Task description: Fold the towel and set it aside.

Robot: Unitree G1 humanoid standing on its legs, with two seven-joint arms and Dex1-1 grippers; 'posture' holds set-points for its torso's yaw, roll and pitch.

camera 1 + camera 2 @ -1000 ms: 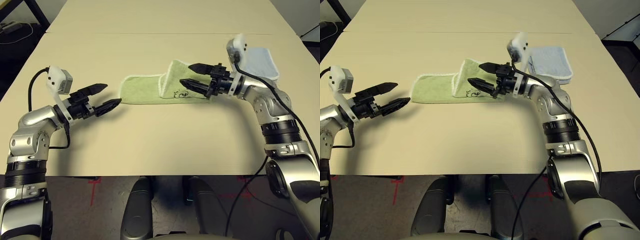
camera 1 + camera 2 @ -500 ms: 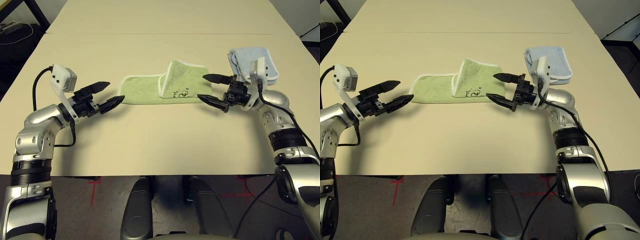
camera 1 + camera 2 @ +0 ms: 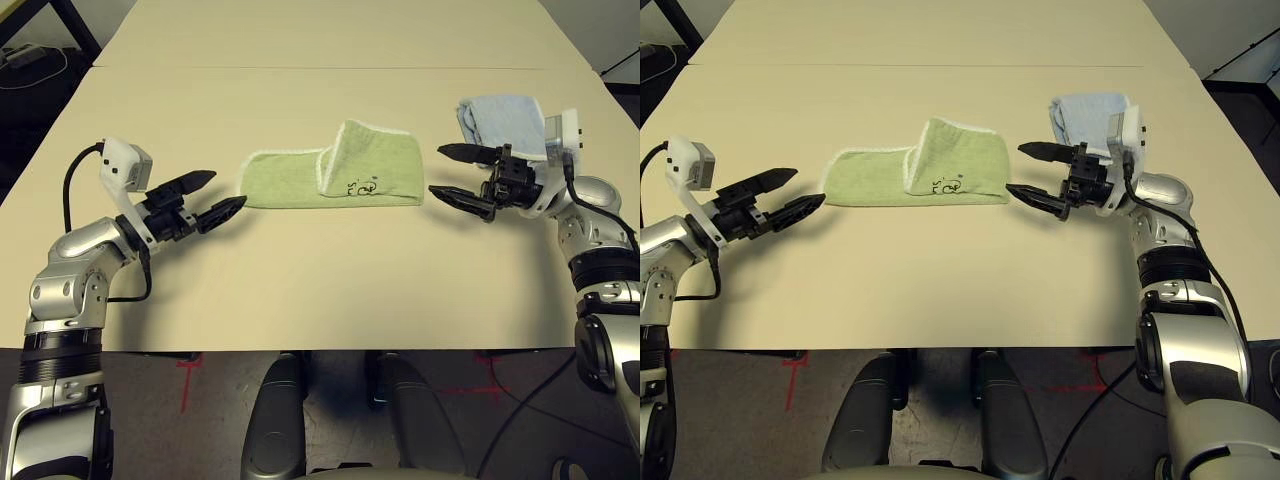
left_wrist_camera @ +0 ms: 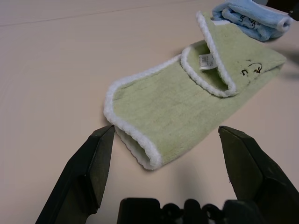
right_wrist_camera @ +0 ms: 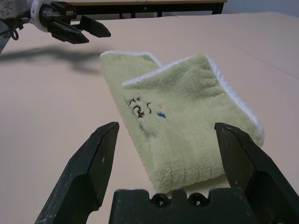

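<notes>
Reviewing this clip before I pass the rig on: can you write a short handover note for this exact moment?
Left end effector: open, empty, just off the towel's left end.
Right end effector: open, empty, just off its right end.
Towel: flat mid-table in a long strip, its right part doubled over, scribble mark up.
Pale blue folded towel: behind the right end effector.
Done: partial fold.
Left: finish folding, set the towel aside.

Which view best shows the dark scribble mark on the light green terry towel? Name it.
Right wrist view: the scribble mark on the light green terry towel is large and near. Both eye views show it small; the left wrist view shows it far off.
</notes>
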